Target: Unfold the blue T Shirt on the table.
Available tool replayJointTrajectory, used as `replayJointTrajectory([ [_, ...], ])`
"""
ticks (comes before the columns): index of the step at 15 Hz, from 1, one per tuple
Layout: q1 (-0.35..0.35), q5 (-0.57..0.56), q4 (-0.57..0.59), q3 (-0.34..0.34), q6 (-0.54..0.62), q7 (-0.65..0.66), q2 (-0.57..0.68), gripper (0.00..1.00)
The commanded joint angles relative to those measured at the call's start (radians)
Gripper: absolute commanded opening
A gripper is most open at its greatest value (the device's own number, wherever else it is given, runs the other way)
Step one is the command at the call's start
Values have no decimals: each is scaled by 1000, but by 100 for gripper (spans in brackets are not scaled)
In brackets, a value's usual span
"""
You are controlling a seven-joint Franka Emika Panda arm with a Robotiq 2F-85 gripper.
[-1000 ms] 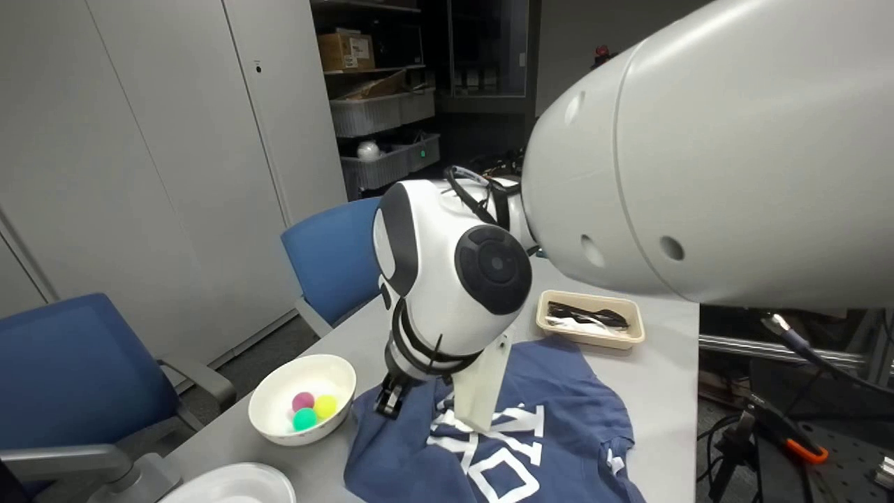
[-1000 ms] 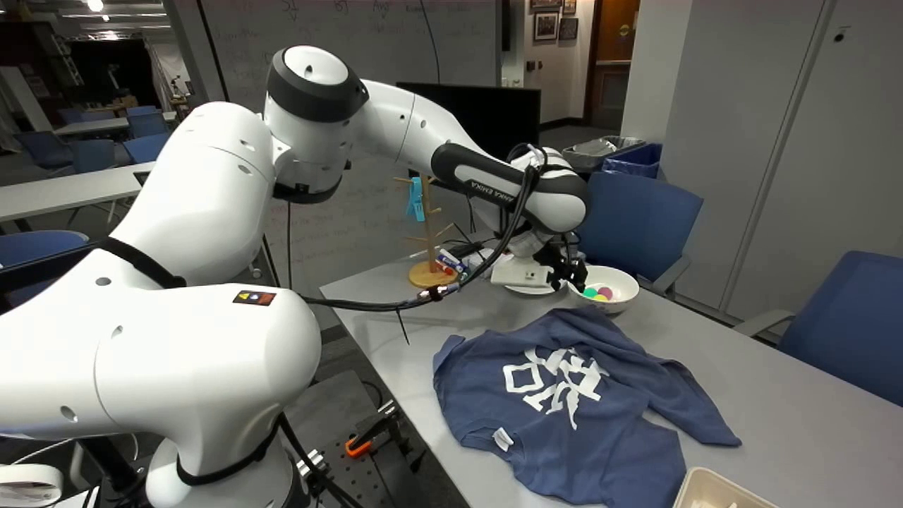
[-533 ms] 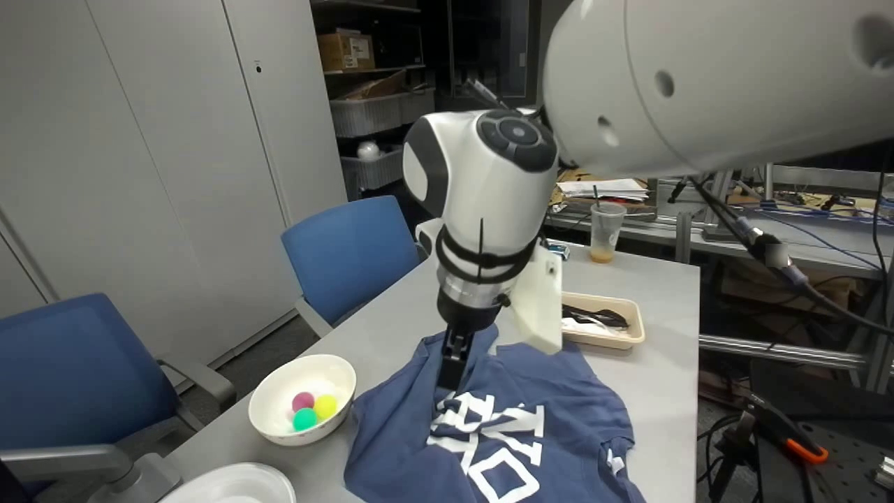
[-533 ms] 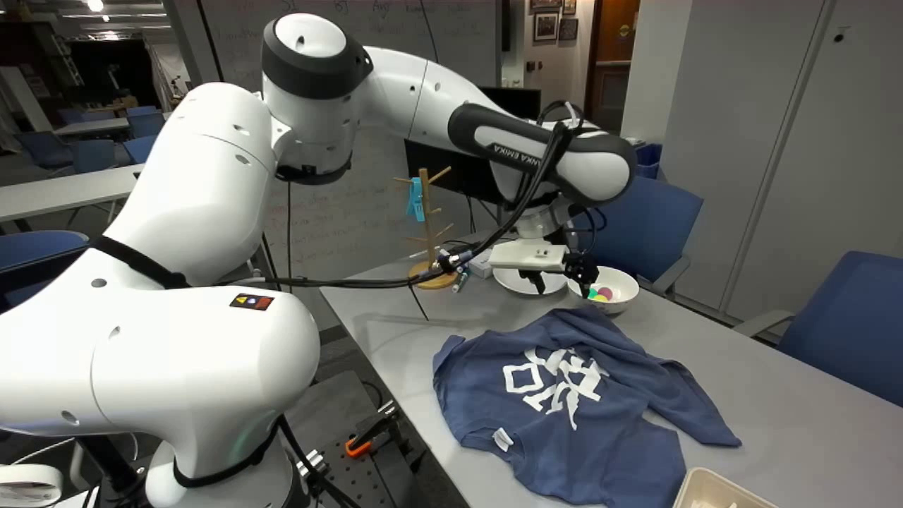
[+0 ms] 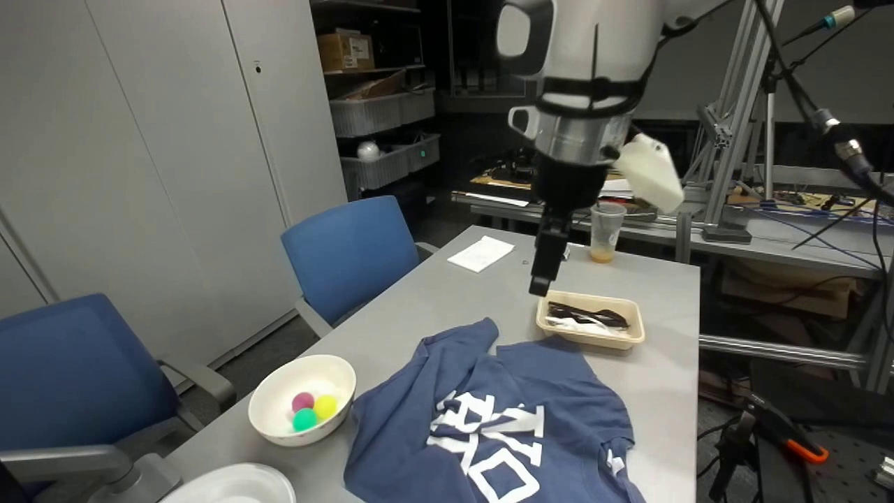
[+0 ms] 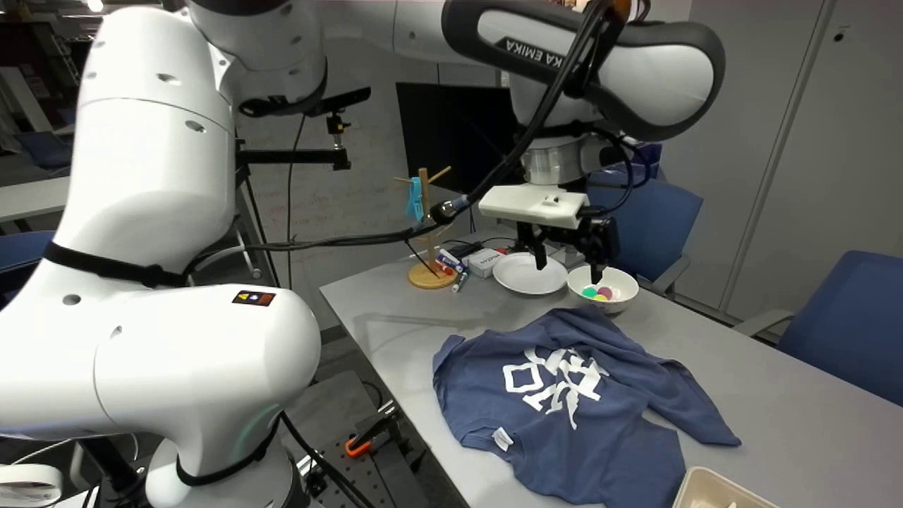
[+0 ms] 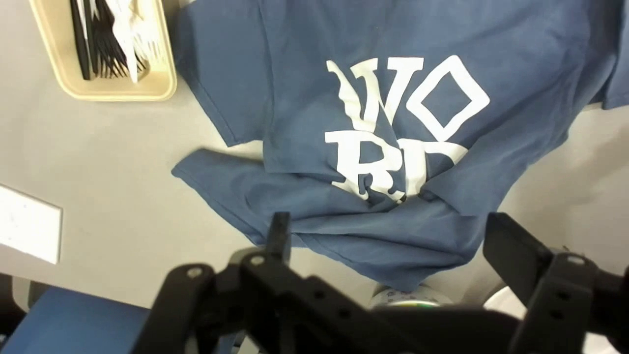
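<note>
All views down onto shirt (image 6: 568,413)

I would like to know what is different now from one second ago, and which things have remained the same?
The gripper has risen and shifted toward the beige tray; its jaws look wider apart, holding nothing. Nothing was visibly taken hold of or let go. The blue T-shirt lies as it did, folds included; the white bowl and the tray stayed in place.
</note>
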Motion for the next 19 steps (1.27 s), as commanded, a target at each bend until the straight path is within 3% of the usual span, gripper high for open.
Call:
replayJointTrajectory([
  [1,199,-94,-109,-176,14,105,-178,100],
  [5,456,-33,-179,-477,45,117,-146,100],
  [6,320,-13,-146,-363,35,46,-132,100],
  [7,348,0,-156,-401,40,35,-123,100],
  [11,324,-3,-154,-368,35,43,-121,100],
  [19,322,-3,-154,-367,34,43,-121,100],
])
